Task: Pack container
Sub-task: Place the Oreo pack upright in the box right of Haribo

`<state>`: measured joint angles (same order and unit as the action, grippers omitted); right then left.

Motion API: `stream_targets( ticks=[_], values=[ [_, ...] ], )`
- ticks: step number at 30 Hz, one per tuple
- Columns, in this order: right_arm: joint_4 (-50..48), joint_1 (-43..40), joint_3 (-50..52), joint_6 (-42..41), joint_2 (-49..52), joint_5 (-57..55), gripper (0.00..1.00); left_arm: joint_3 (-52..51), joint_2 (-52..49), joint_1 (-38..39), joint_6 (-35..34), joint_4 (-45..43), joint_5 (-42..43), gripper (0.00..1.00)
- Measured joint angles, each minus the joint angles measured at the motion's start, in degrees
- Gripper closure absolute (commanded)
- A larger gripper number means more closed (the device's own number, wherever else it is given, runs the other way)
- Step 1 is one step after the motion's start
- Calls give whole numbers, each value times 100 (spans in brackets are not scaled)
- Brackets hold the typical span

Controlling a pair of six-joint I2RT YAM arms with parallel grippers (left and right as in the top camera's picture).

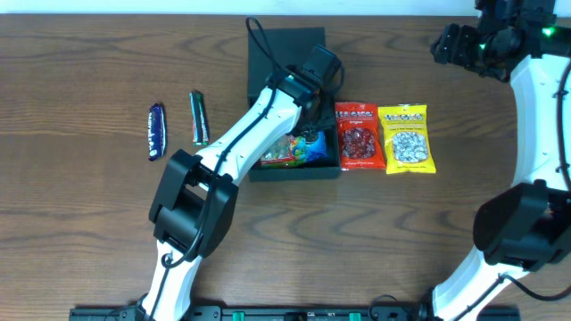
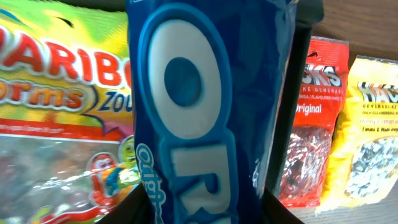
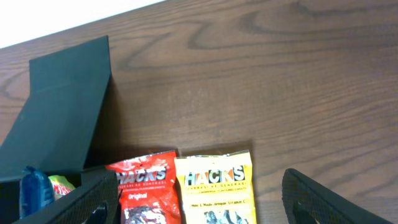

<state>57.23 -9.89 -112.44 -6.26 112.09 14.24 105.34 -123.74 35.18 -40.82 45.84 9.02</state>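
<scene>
Container (image 1: pixel 284 55) mid-surface (image 1: pixel 89 223), lid up, roughly half packed: Haribo bag (image 2: pixel 56 124) inside, Oreo pack (image 2: pixel 205 93) over it, apparently clamped in left claw (image 2: pixel 208 211). Unpacked: red Hacks bag (image 1: pixel 359 135) just beside the box, then yellow Hacks bag (image 1: pixel 407 138); blue bar (image 1: pixel 156 131) and green bar (image 1: pixel 199 118) well left. Right claw (image 3: pixel 199 202) spread, empty.

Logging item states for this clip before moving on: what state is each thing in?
container, lid open, partly packed.
Oreo packet, gripped by left hand, inside container.
Haribo bag, lying inside container.
red Hacks bag, flat on table, unpacked.
yellow Hacks bag, flat on table, unpacked.
blue bar, on table, unpacked.
green bar, on table, unpacked.
left hand, shut on Oreo packet.
right hand, open, empty.
</scene>
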Motion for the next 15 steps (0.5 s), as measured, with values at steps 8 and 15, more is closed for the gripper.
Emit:
stream_targets(
  ticks=[8, 15],
  values=[
    [37, 0, 0, 44, 0, 15, 16, 0, -4, 20, -293, -245, 177, 56],
    [37, 0, 0, 46, -2, 17, 15, 0, -4, 22, 46, -208, 271, 21]
  ],
)
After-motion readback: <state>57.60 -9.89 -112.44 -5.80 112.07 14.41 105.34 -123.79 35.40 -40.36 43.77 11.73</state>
